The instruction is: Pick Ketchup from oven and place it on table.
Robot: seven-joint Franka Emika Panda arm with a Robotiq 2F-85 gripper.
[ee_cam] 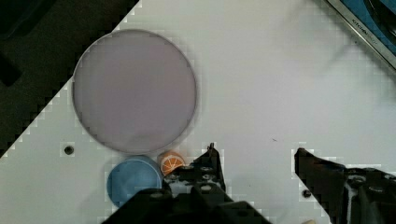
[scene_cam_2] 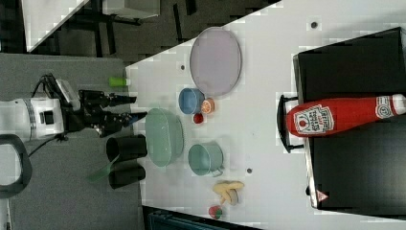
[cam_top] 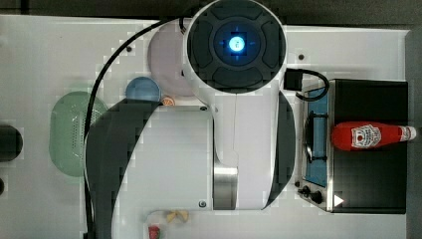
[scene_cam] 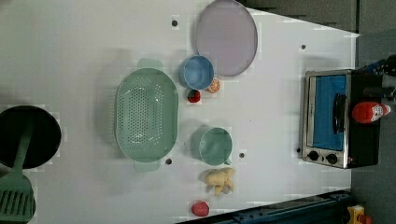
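- Far left of the left view: a black pot (scene_cam: 28,137) with a green spatula (scene_cam: 16,191) below it, at the edge of the white table (scene_cam: 84,46).
- Next over, a green colander (scene_cam: 146,113) sits mid-frame, with a blue bowl (scene_cam: 196,72) and a lilac plate (scene_cam: 226,37) up and to its right.
- A strawberry (scene_cam: 194,96) and an orange slice (scene_cam: 214,86) sit just below the blue bowl. Lower down there's a green mug (scene_cam: 215,146), then a bunch of bananas (scene_cam: 219,180) and another red fruit (scene_cam: 200,208) near the bottom edge.
- In the right view the gripper (scene_cam_2: 131,108) is at the left of the frame, out past the table edge, fingers spread apart with nothing between them. The wrist view shows the same gap.
- Right side of the left view: the oven (scene_cam: 336,119), door closed.
- The Ketchup (scene_cam_2: 335,117) is lying on its side on the oven's black top, cap pointing to the right view's right.
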